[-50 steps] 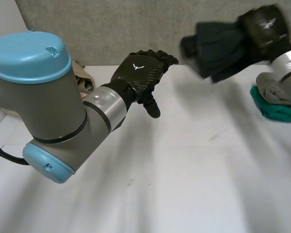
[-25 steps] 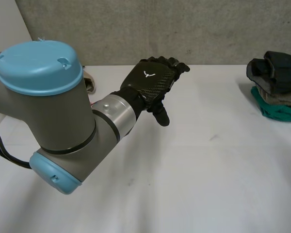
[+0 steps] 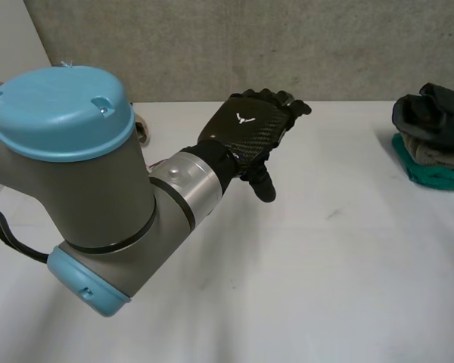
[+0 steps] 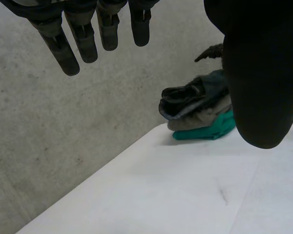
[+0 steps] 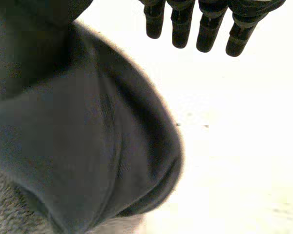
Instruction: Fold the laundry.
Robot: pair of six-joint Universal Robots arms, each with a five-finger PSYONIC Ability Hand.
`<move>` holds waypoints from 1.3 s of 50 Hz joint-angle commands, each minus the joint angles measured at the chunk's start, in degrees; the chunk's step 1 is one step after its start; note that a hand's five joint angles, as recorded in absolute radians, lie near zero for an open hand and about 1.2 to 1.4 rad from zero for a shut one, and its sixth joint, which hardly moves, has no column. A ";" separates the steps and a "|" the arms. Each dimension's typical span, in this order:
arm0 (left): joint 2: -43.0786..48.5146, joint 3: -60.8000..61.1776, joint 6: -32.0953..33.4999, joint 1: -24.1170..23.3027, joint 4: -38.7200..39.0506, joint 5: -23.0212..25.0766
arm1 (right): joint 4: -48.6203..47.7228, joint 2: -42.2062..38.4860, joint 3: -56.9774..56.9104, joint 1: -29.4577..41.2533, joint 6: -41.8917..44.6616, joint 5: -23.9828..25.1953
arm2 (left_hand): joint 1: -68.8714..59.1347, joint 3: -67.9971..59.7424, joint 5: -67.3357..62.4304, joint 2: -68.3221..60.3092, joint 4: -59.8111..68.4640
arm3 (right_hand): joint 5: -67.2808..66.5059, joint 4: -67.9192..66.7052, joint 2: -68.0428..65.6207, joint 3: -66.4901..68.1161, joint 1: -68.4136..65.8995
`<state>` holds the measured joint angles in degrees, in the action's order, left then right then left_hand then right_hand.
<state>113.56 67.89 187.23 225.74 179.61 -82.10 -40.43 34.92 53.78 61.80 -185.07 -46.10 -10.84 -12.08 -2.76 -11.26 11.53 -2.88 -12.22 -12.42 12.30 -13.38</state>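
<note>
Broadly, across the head view: a white table (image 3: pixel 310 280) backed by a grey wall (image 3: pixel 212 45). Over its near left part, the bulky left arm (image 3: pixel 76 174), reaching in toward the middle.

At the end of that arm, the left hand (image 3: pixel 246 132), held above the table with fingers straight and a little spread, thumb angled down and away. Nothing in it, nothing touched. In the left wrist view, straight fingers (image 4: pixel 63 48) and a thumb (image 4: pixel 259 73) set wide apart, with bare table under the gap.

Well apart from that hand, by the table's right edge: the pile of laundry (image 3: pixel 435 140), folded and stacked. Green cloth (image 3: pixel 431 172) at the bottom, grey cloth (image 3: pixel 431 151) on it, dark garment (image 3: pixel 439 110) on top and somewhat rumpled. From the left wrist view, the same pile (image 4: pixel 200 109) far beyond the fingertips, close to the wall.

Over that pile, in the right wrist view, the right hand (image 5: pixel 200 24): fingers straight and side by side, relaxed, above bare table and gripping nothing. Beneath and beside its palm, the dark garment (image 5: pixel 88 146) as a rounded fold bulging up, resting on the grey cloth (image 5: pixel 10 209). Fingertips clear of the cloth; cannot tell whether the palm touches it.
</note>
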 commanded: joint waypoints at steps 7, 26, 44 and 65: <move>-2.82 0.93 -0.11 -2.67 1.45 0.54 | 12.99 16.84 10.21 -10.64 14.29 -3.99 | 0.29 1.52 2.21 0.70 -0.97 | 2.88 2.22 2.42 -2.30 3.38; -13.81 3.30 0.68 5.75 6.46 3.18 | 16.53 44.33 23.00 11.91 16.14 -20.47 | 0.84 2.08 2.76 1.26 -1.53 | 2.88 2.22 2.42 -2.30 3.38; 9.46 0.93 23.78 42.23 12.87 9.94 | 14.59 47.53 54.66 38.92 30.36 -10.67 | 0.84 2.08 2.76 1.26 -1.53 | 2.88 2.22 2.42 -2.30 3.38; 38.40 -25.26 26.44 45.49 19.10 12.67 | 15.55 44.36 61.97 37.96 35.30 -13.67 | -69.15 -67.92 -67.23 -68.74 68.47 | 2.88 2.22 2.42 -2.30 3.38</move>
<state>150.79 44.87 216.07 272.08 196.53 -68.65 -24.76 79.25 115.53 99.79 -149.48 -59.86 -61.66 -56.34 -46.27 -56.83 56.72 -2.88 -12.22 -12.41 12.29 -13.37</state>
